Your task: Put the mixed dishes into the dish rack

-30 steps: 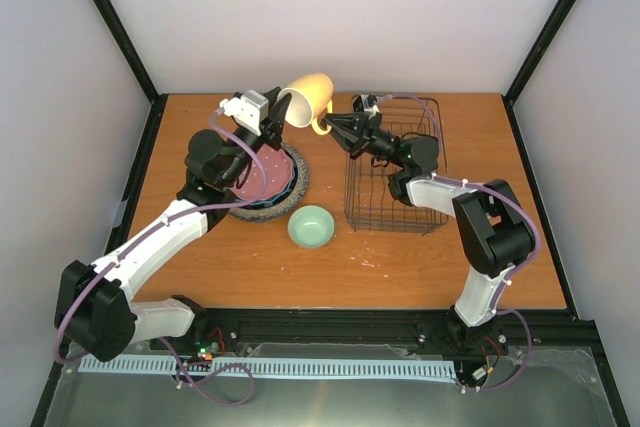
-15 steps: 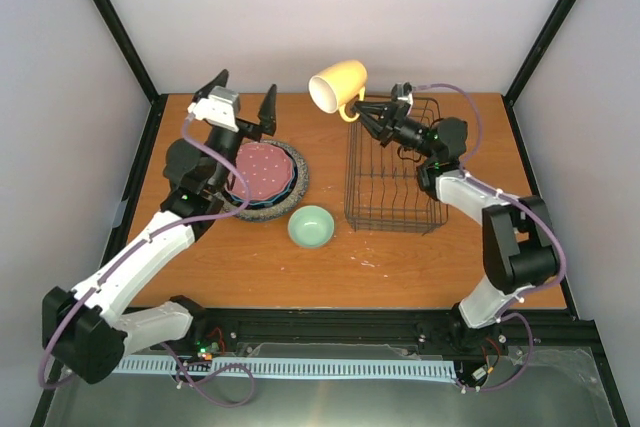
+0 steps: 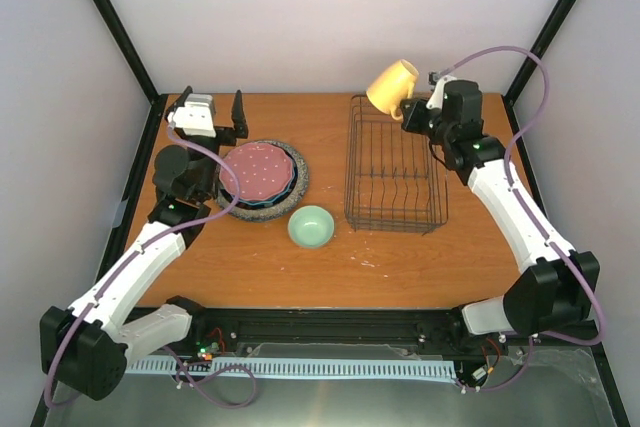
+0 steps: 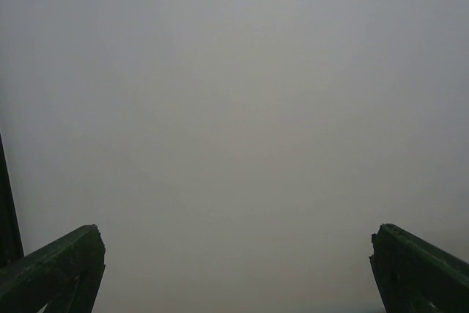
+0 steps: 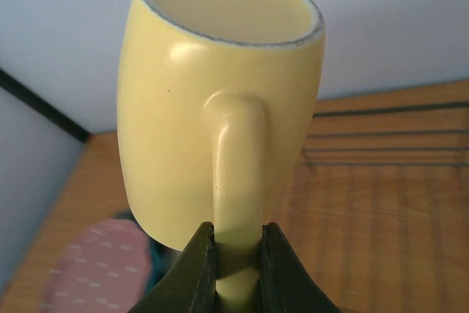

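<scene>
A yellow mug [image 3: 392, 85] hangs in the air over the back edge of the dish rack [image 3: 350, 162], mouth tilted away. My right gripper [image 3: 412, 112] is shut on its handle; in the right wrist view the fingers [image 5: 201, 269] pinch the handle below the mug body [image 5: 220, 93]. My left gripper [image 3: 212, 105] stands open and holds nothing near the table's back left, its camera facing only the grey wall past its fingertips [image 4: 51, 269]. A pink dotted plate [image 3: 262, 169] tops a stack of plates. The mint-green bowl [image 3: 311, 226] sits in front of that stack.
The rack holds nothing, and its wires [image 5: 388, 137] show to the right of the mug. A teal plate rim [image 3: 292, 183] and a grey speckled rim [image 3: 268, 213] show under the pink plate. Black frame posts and grey walls enclose the table.
My left gripper let go of the mug, opened wide and drew back to the left. The right arm carried the mug by its handle rightward, across the back of the rack.
</scene>
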Controlling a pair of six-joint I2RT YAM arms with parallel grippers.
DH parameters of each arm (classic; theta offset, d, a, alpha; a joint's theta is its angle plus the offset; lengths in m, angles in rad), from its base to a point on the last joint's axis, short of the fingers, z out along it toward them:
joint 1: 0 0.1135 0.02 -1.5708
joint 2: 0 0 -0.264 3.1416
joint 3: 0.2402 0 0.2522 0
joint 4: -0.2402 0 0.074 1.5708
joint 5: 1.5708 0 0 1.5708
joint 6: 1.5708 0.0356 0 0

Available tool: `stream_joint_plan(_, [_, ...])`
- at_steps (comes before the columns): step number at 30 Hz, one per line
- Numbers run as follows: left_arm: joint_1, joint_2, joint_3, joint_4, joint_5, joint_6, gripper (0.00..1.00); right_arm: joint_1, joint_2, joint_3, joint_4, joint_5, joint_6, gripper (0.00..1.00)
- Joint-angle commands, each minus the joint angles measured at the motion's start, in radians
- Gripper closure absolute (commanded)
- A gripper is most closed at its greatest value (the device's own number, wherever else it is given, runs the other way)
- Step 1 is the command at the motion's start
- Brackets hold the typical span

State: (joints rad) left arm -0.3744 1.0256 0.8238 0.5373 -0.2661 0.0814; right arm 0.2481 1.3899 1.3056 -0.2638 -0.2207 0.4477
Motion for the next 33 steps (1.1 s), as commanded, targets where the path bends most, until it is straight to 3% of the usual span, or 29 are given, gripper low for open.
stream_joint_plan(1, [0.013, 0.002, -0.022, -0.027, -0.021, -0.022, 0.0, 0.027, -0.038, -0.072, -0.07, 0.25, -0.212, 0.97])
stream_joint_plan(5, [0.023, 0.016, -0.048, -0.013, -0.017, -0.031, 0.0, 0.126, -0.089, -0.227, 0.019, 0.435, -0.276, 0.97])
stream_joint_plan(14, [0.031, 0.059, -0.056, -0.013, -0.012, -0.088, 0.0, 0.192, -0.081, -0.373, 0.312, 0.613, -0.459, 0.97])
stream_joint_plan(19, [0.032, 0.066, -0.074, -0.016, -0.014, -0.111, 0.0, 0.197, -0.027, -0.394, 0.43, 0.612, -0.524, 0.97])
stream_joint_plan(33, [0.04, 0.083, -0.082, -0.015, -0.037, -0.071, 0.0, 0.197, 0.185, -0.314, 0.548, 0.55, -0.579, 0.97])
